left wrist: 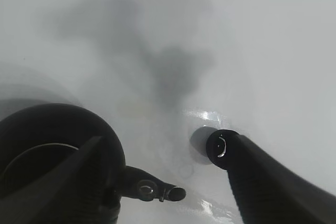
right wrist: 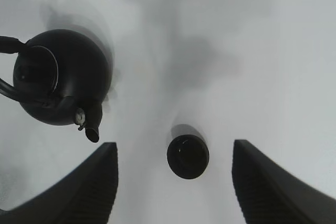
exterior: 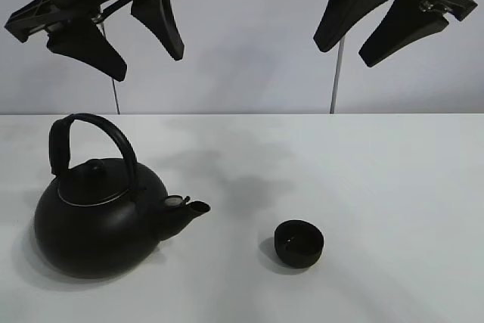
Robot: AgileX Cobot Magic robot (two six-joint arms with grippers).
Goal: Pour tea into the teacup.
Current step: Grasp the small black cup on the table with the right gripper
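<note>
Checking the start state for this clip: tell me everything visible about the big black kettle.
The big round matte-black metal-looking kettle stands upright on the white table, on the left side. Its arched black handle is raised over a knobbed lid. Its short spout, with a small silvery fitting, points toward the small matte-black teacup, which stands apart. Only the table touches it.

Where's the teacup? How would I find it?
On the white table, find the big round black kettle on the left in the high camera view. Follow its spout to the right, across a bare gap, to the teacup. It is the small, low black cup with no handle, far smaller than the kettle.
</note>
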